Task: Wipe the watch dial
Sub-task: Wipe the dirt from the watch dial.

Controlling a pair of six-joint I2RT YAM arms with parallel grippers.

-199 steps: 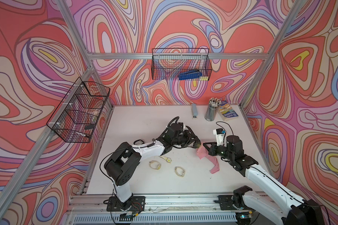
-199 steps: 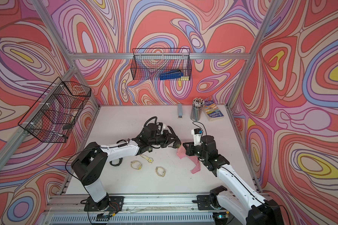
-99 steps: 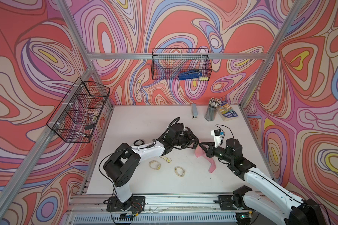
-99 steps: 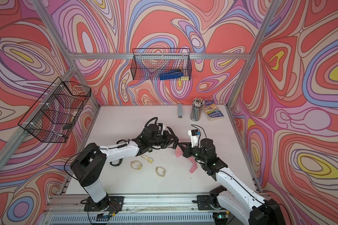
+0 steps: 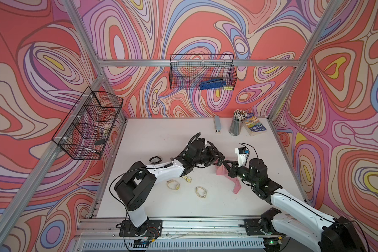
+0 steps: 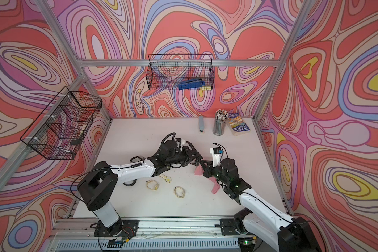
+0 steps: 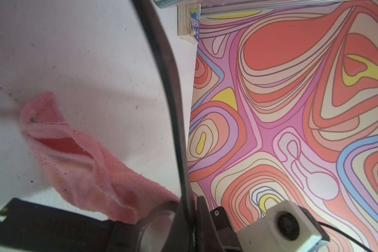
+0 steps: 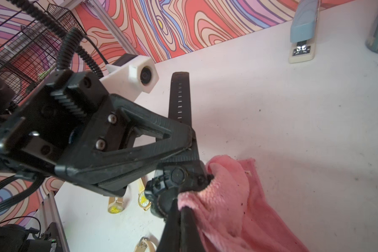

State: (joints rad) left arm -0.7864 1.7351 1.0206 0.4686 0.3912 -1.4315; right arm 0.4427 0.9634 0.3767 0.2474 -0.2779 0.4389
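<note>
Black watch (image 8: 177, 176) clamped in left jaws, right jaws pinching pink cloth (image 8: 227, 196) against it.

The book (image 6: 239, 126) cover reads "TREEHOUSE"; its other lettering is too small.

Grey stapler (image 5: 217, 127), pencil cup (image 5: 235, 128) and paperback (image 5: 255, 124) near the table's (image 5: 162, 131) far edge; back wire basket (image 5: 202, 72), side wire basket (image 5: 87, 125) above.

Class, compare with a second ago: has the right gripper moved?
Yes, slightly: the right gripper, holding the pink cloth, has shifted sideways toward the nearest gold watch.
</note>
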